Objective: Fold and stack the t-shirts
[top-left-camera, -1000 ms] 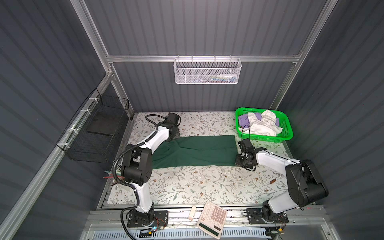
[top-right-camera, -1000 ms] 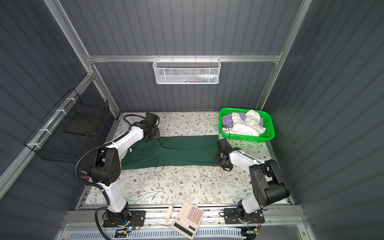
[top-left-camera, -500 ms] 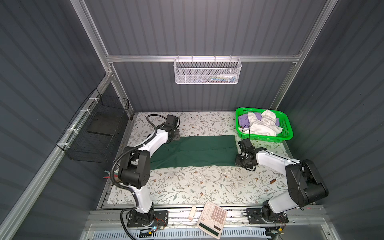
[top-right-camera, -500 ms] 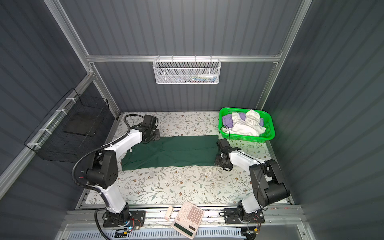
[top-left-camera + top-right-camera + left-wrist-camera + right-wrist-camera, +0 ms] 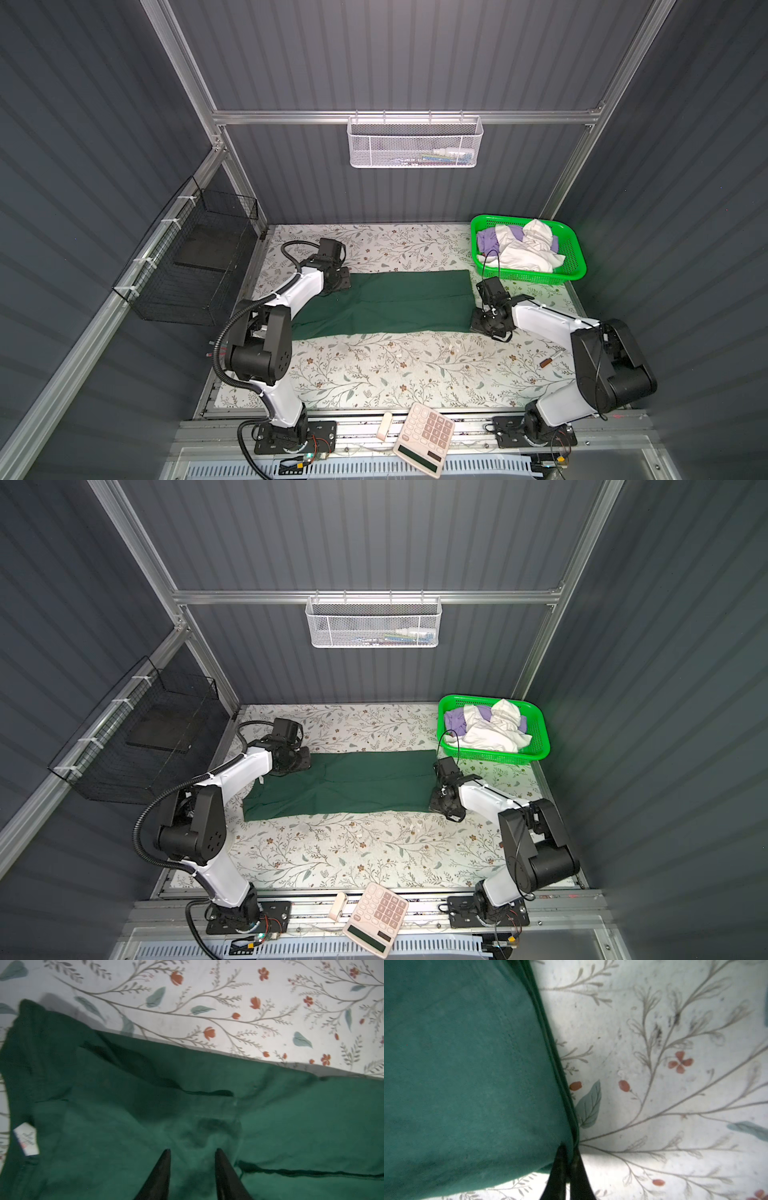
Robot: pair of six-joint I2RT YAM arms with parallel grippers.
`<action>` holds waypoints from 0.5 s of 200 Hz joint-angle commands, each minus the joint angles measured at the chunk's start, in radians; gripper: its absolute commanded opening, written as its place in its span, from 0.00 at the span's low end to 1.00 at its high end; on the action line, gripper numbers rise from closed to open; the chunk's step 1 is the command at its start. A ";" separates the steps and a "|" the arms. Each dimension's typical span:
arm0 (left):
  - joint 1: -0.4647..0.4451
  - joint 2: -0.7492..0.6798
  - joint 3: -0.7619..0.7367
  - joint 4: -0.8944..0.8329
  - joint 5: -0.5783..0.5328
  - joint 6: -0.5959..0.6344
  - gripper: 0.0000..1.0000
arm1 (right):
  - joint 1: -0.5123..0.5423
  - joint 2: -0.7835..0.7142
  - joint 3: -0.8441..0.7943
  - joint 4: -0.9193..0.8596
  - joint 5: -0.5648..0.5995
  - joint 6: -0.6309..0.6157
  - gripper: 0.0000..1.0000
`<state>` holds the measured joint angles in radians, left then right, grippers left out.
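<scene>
Left gripper (image 5: 192, 1150), jaws newly parted, hovers over green t-shirt (image 5: 386, 303); its wrist view shows the neck label (image 5: 27, 1139); right gripper (image 5: 569, 1150) pinches the shirt's right edge.

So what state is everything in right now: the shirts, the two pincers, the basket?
dark green t-shirt: folded into a long strip, flat on the table.
left pincer: open over the shirt's collar end, gripping nothing.
right pincer: shut on the shirt's opposite end.
white and lavender t-shirts: crumpled, unfolded, piled in the basket.
green basket: upright at the table's back corner.
</scene>
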<state>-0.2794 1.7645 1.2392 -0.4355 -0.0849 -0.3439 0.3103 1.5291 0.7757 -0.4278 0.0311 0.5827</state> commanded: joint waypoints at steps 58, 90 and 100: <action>-0.095 0.208 0.162 -0.055 -0.149 0.002 0.41 | -0.005 -0.008 -0.019 -0.045 -0.010 -0.008 0.00; -0.096 0.233 0.202 -0.059 -0.167 0.002 0.34 | -0.004 -0.006 -0.018 -0.045 -0.011 -0.013 0.00; -0.096 0.241 0.208 -0.062 -0.167 0.003 0.28 | -0.004 -0.006 -0.017 -0.046 -0.010 -0.016 0.00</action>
<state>-0.3744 1.9785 1.3853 -0.4698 -0.2176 -0.3481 0.3092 1.5284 0.7742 -0.4267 0.0254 0.5793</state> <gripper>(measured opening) 0.325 0.056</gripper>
